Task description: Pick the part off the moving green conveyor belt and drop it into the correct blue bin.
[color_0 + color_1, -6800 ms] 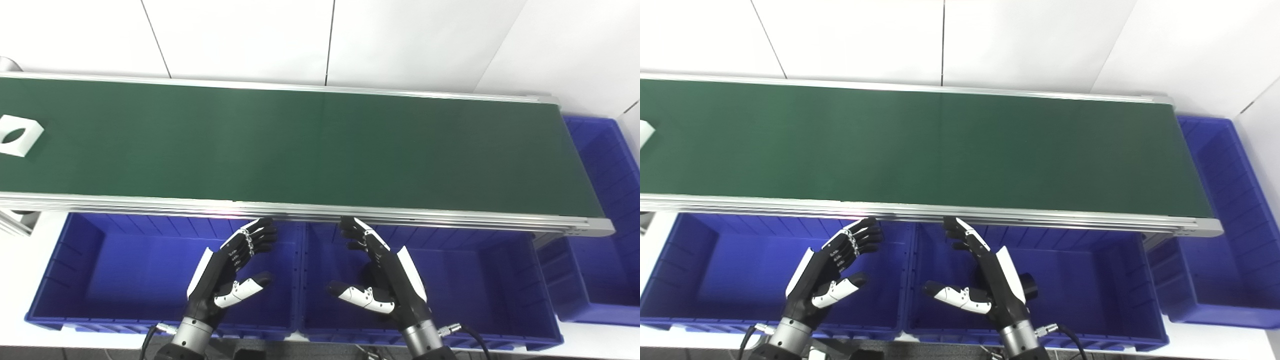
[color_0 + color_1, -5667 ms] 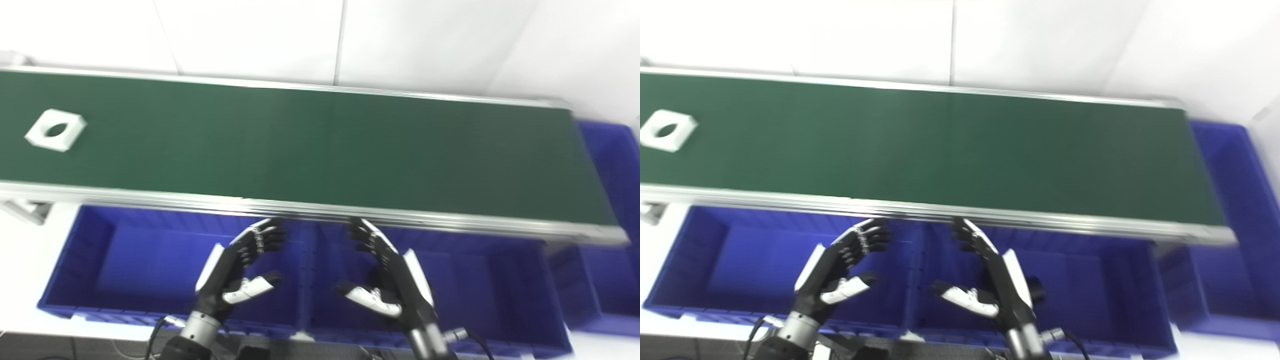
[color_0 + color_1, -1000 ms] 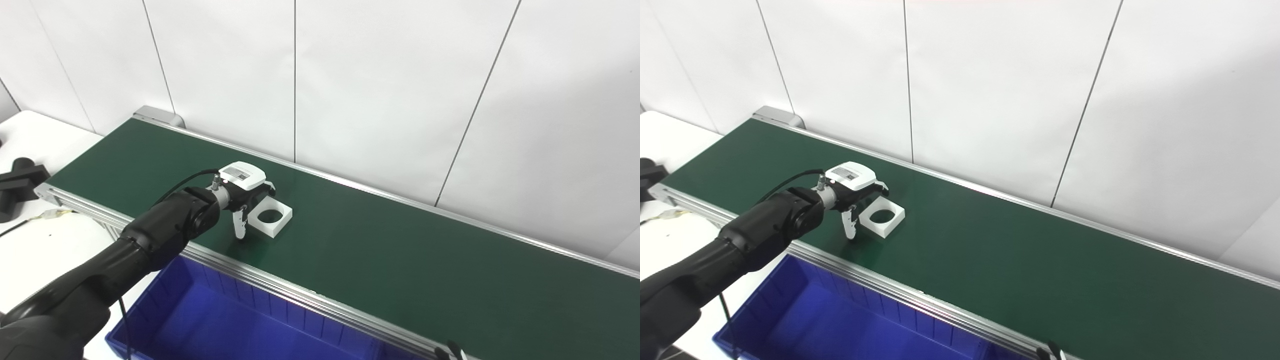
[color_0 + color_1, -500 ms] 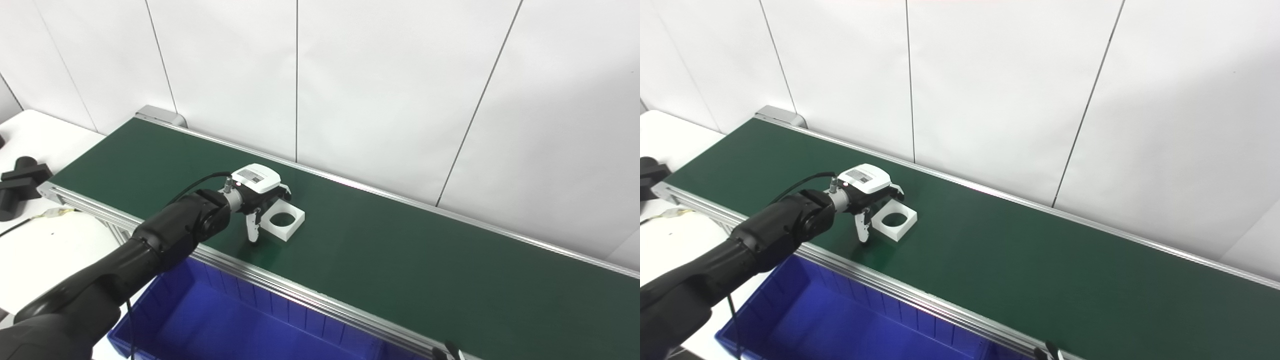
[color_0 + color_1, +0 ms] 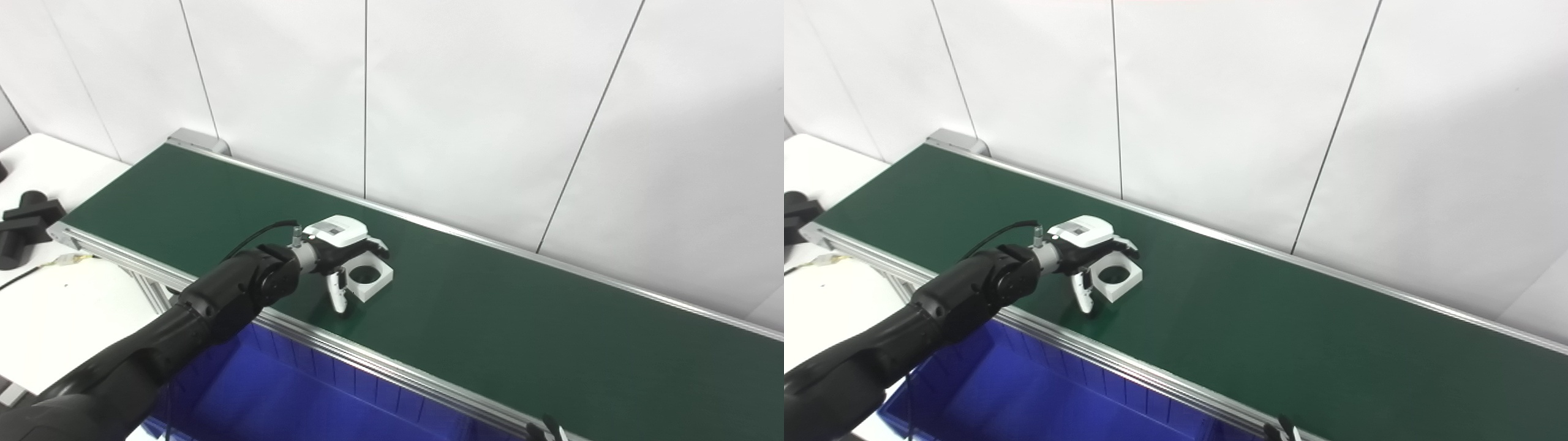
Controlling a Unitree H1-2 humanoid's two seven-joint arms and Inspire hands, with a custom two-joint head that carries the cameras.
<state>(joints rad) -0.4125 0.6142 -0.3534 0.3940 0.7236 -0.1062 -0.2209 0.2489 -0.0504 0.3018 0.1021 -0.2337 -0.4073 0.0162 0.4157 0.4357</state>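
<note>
Left hand point(image 5: 340, 254) set over white part point(image 5: 369, 280) on green conveyor belt point(image 5: 490, 312), grasp not closed.

The part, a square white block with a round hole, is lying flat on the belt about midway between its rails, well left of centre. The left hand is held palm-down over the block's near-left side, fingers point(image 5: 1123, 245) spread across its far edge and the thumb point(image 5: 1084, 296) hung down to the belt just beside its near corner; the block is straddled, not pinched, likely so it can be clamped from both sides as the belt carries it. A blue bin point(image 5: 1029, 392) is seen below the front rail, placed there to catch drops. Of the right hand only fingertips point(image 5: 548, 429) are seen at the bottom edge; its state cannot be told.
</note>
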